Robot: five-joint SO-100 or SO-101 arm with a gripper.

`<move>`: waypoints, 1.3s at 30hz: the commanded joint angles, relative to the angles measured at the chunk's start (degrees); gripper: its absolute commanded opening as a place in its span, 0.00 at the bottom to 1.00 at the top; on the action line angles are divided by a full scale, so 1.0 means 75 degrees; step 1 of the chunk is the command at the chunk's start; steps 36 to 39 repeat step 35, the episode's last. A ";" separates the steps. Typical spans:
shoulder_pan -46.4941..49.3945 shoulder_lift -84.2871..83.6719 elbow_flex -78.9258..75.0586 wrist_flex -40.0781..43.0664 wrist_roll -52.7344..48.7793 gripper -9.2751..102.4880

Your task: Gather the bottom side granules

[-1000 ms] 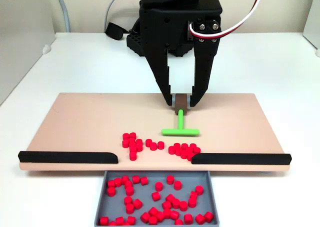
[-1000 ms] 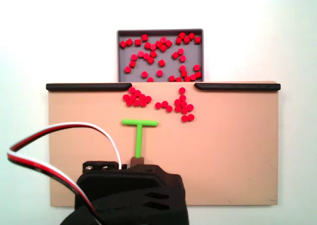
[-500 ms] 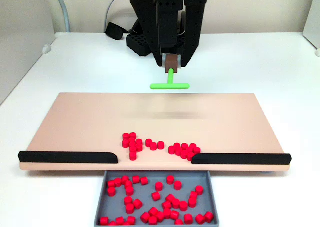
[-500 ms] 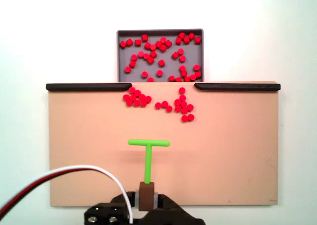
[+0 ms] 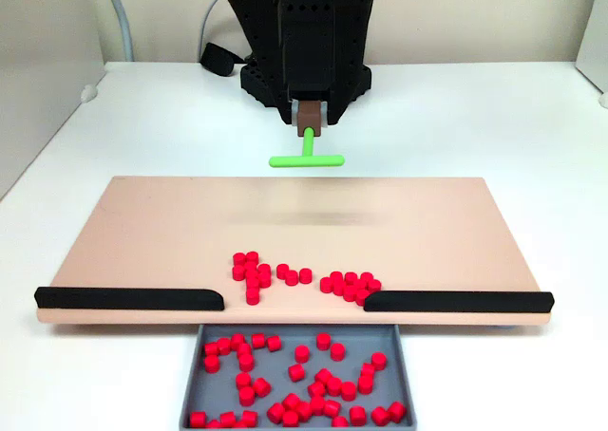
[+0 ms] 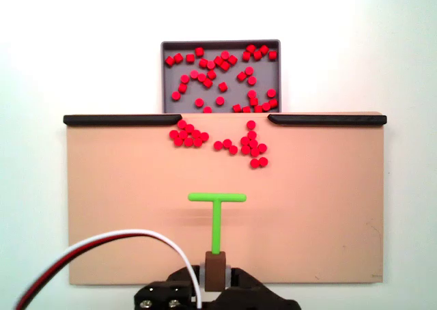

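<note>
Red granules [image 5: 252, 270] lie in two loose clusters on the beige board [image 5: 142, 241] near its front edge, the second cluster [image 5: 350, 286] to the right. In the other fixed view the same granules [image 6: 188, 136] sit just below the gap between the black strips. My gripper [image 5: 308, 120] is shut on the brown handle of the green T-shaped pusher [image 5: 307, 160], which hangs above the board's far edge, well away from the granules. From above, the pusher [image 6: 217, 214] points its bar toward the granules, with my gripper [image 6: 216, 276] at the bottom edge.
A grey tray [image 5: 190, 374] holding many red granules sits below the board's front gap, and its wall [image 6: 164, 78] shows from above. Two long black strips [image 5: 130, 298] [image 5: 458, 301] line the board's front edge on either side of the gap. White table surrounds the board.
My gripper has lifted the green pusher and drawn it back from the granules toward the board's far edge, drifting slightly sideways. The granules have not moved.
</note>
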 commanded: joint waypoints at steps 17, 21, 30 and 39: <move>0.0094 0.0082 -0.0047 0.0152 -0.0223 0.08; 0.0070 0.0141 -0.0082 0.0152 -0.0164 0.08; -0.0105 0.0270 -0.0105 0.0141 -0.0234 0.08; -0.0047 0.0270 -0.0059 0.0141 -0.0234 0.08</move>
